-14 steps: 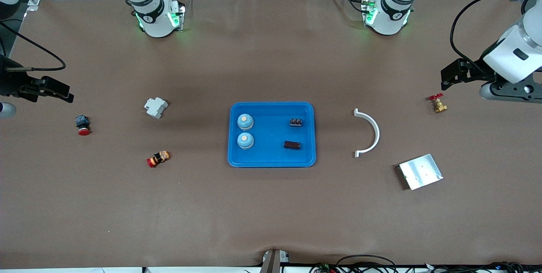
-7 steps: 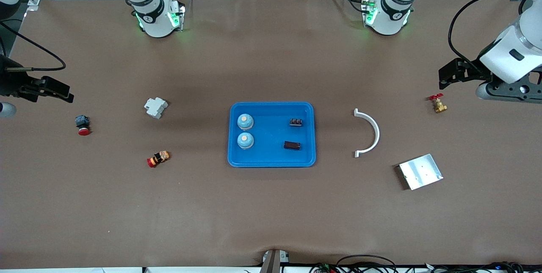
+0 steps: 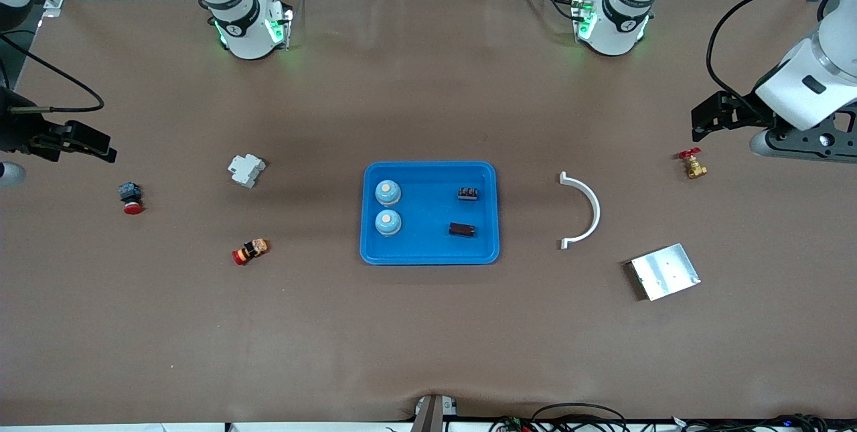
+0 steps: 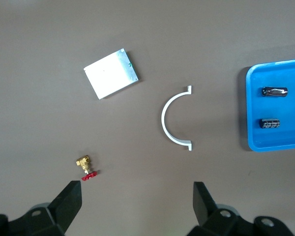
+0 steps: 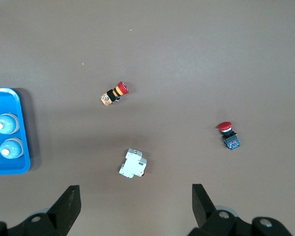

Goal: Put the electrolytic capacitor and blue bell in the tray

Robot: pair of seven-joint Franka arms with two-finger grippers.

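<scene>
The bright-blue tray (image 3: 430, 252) lies mid-table. Two blue bells (image 3: 387, 192) (image 3: 387, 222) stand in it toward the right arm's end. Two dark capacitors (image 3: 467, 193) (image 3: 462, 230) lie in it toward the left arm's end. The left wrist view shows the tray's edge (image 4: 249, 113) with both capacitors (image 4: 274, 91) (image 4: 269, 123). The right wrist view shows the tray (image 5: 22, 167) with both bells (image 5: 5, 123) (image 5: 11, 147). My left gripper (image 3: 711, 118) is open and empty, up at the left arm's end of the table. My right gripper (image 3: 84, 142) is open and empty, up at the right arm's end.
A brass valve with red handle (image 3: 692, 164), a white curved bracket (image 3: 584, 209) and a silver metal plate (image 3: 665, 271) lie toward the left arm's end. A white breaker (image 3: 246, 169), two red-capped push buttons (image 3: 250, 251) (image 3: 130, 197) lie toward the right arm's end.
My left arm has barely moved. The right arm and the objects have not moved.
</scene>
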